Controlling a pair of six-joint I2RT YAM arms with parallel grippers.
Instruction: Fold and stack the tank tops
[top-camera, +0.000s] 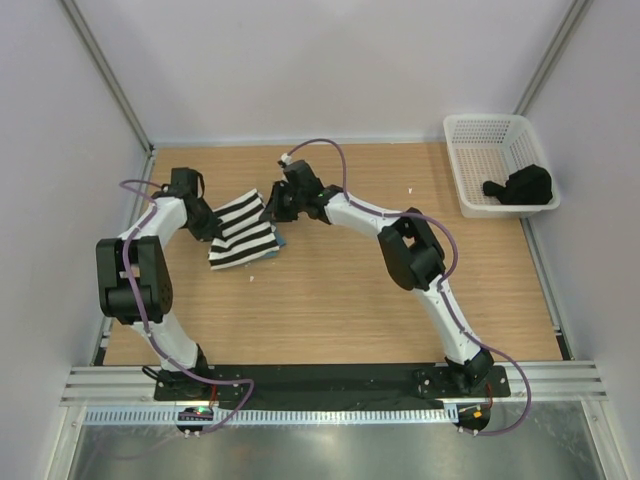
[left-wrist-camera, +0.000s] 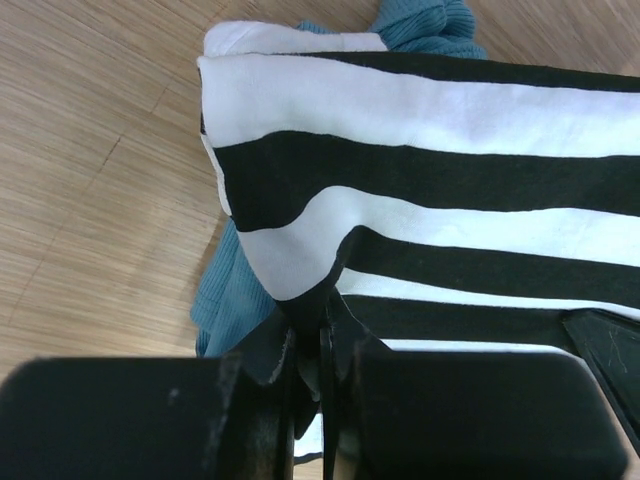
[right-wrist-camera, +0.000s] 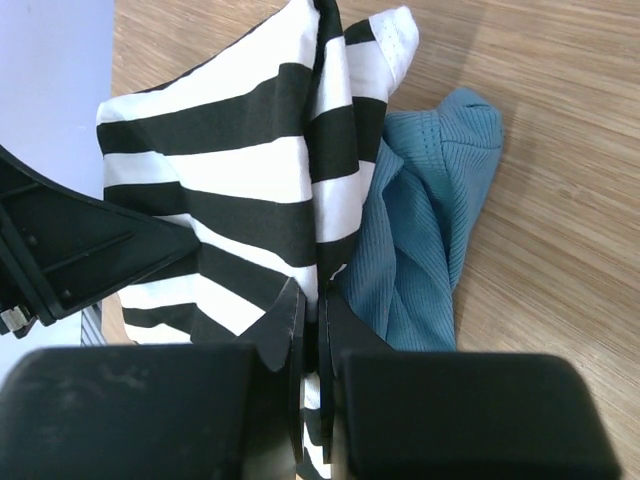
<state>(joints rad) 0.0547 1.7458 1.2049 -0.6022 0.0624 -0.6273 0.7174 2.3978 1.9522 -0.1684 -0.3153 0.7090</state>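
1. Top external view: hanging pinched between both grippers at about 10 o'clock on the table (top-camera: 350, 300), the striped tank top (top-camera: 243, 232), with its long axis running roughly from 8 o'clock to 2 o'clock. Peeking out at its 4 o'clock corner, a sliver of the teal tank top (top-camera: 281, 240).
2. Same view: gripping the 9 o'clock edge, the left gripper (top-camera: 212, 230), wrist folding back down from a raised forearm. Gripping the 2 o'clock edge, the right gripper (top-camera: 268, 205), arm stretching long and low from its elbow at 3 o'clock. Sitting well apart at 2 o'clock, the white basket (top-camera: 470, 130).
3. Left wrist view: closing to a narrow slit on a gathered fold of the striped tank top (left-wrist-camera: 420, 170), the left gripper (left-wrist-camera: 322, 320). Spreading away toward 12 and 3 o'clock, the striped cloth. Showing beneath it at 9 o'clock, the teal tank top (left-wrist-camera: 225, 290), lying on the wood.
4. Right wrist view: pinching the striped tank top (right-wrist-camera: 230, 170) along its edge, jaws nearly together, the right gripper (right-wrist-camera: 318, 310). Touching that cloth at 2 o'clock, the teal tank top (right-wrist-camera: 420, 230), crumpled on the table.
5. Judging from these views: neither arm being nearer, both already holding. Probably turning on keeping the striped top directly over the teal one while carrying both grips together.
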